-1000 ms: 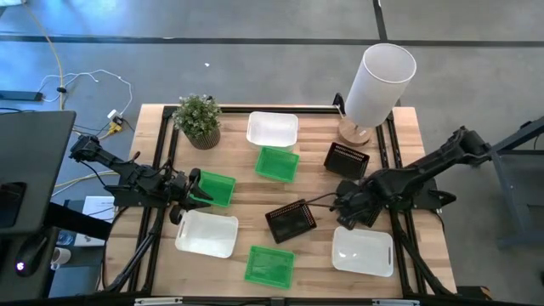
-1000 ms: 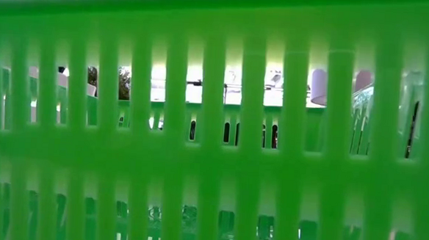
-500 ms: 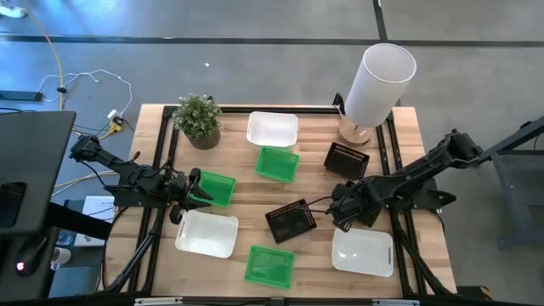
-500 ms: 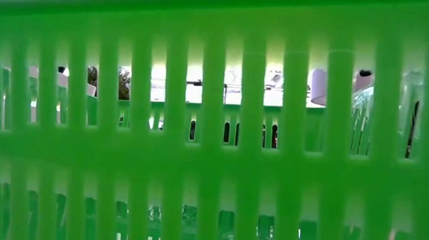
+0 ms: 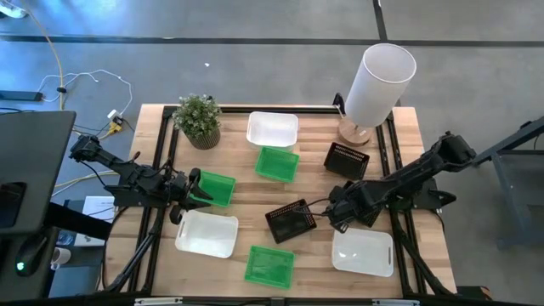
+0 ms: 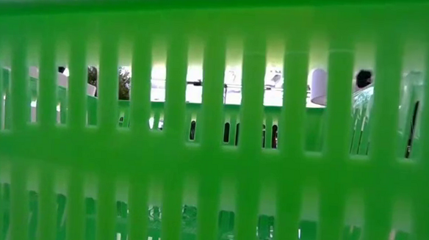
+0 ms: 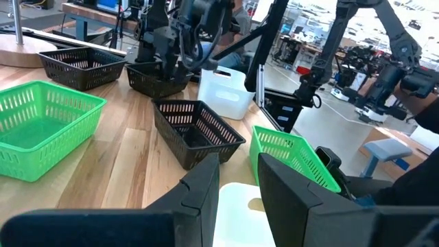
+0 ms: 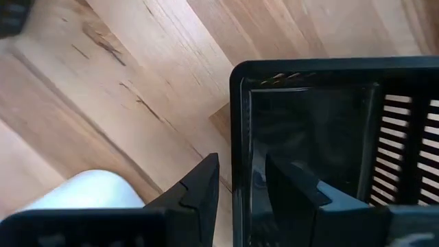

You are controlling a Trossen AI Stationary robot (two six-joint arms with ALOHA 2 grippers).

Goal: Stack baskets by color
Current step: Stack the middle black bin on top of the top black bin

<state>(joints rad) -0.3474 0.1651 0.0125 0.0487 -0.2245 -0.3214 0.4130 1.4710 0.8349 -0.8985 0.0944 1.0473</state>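
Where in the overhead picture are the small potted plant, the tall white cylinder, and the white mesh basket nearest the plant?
small potted plant (image 5: 198,114), high view, on its leafy top.
tall white cylinder (image 5: 378,82), high view, on its side wall.
white mesh basket (image 5: 272,130), high view, on its floor.

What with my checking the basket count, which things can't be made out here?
Table beyond the near green basket: low view, its mesh wall fills the picture.
Third black basket: high view, mostly under the right hand; right wrist view cuts it off.
Left hand's hold on the left green basket: too small in the high view.
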